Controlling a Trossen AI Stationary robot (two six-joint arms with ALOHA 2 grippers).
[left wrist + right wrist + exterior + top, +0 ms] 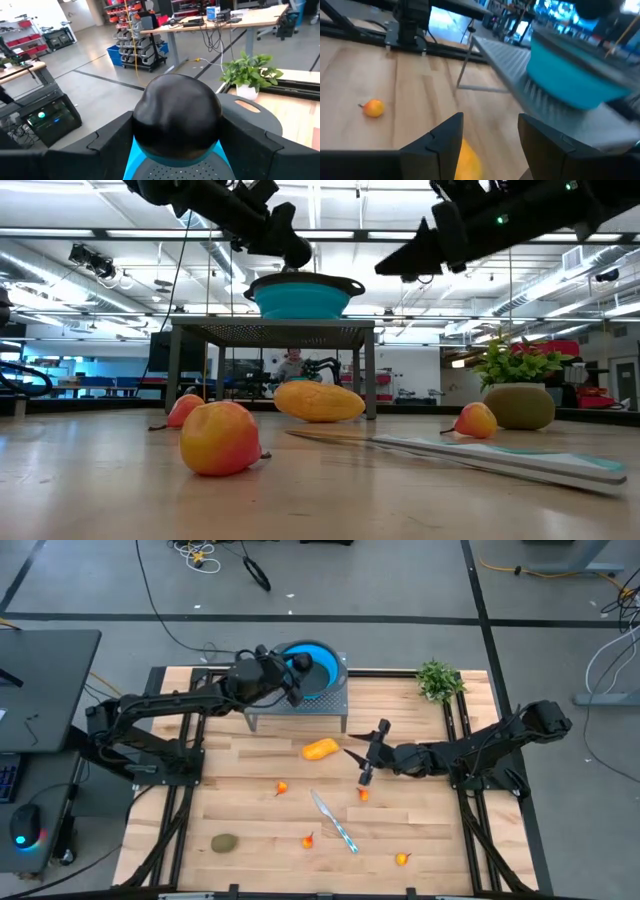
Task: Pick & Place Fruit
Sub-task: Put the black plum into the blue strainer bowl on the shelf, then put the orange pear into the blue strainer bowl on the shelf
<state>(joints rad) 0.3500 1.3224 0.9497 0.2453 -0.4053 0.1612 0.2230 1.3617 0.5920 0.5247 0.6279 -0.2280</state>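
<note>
Left gripper [176, 150] sits right over the blue bowl [318, 668] on the grey mesh stand [298, 708], fingers clamped either side of the dark ball [176, 120]. That ball fills the left wrist view and blocks most of the bowl's inside, so what else lies in there can't be made out.

Right gripper [371, 762] hangs above the table's middle, jaws parted with nothing between them. In its wrist view the oblong yellow-orange fruit [320, 749] is half hidden behind its own fingers [442, 142].

On the wood: that oblong piece lies just in front of the stand, a brownish-green oval [224, 842] sits near the front left, and tiny orange-red pieces [283, 788] are scattered around the teal-handled knife [334, 821]. One small piece [364, 794] lies almost under the right gripper.

In the low view, a second green oval [519, 406] seems to rest at the far right, not the front-left one. The leafy plant [438, 680] stands at the back right corner.
</note>
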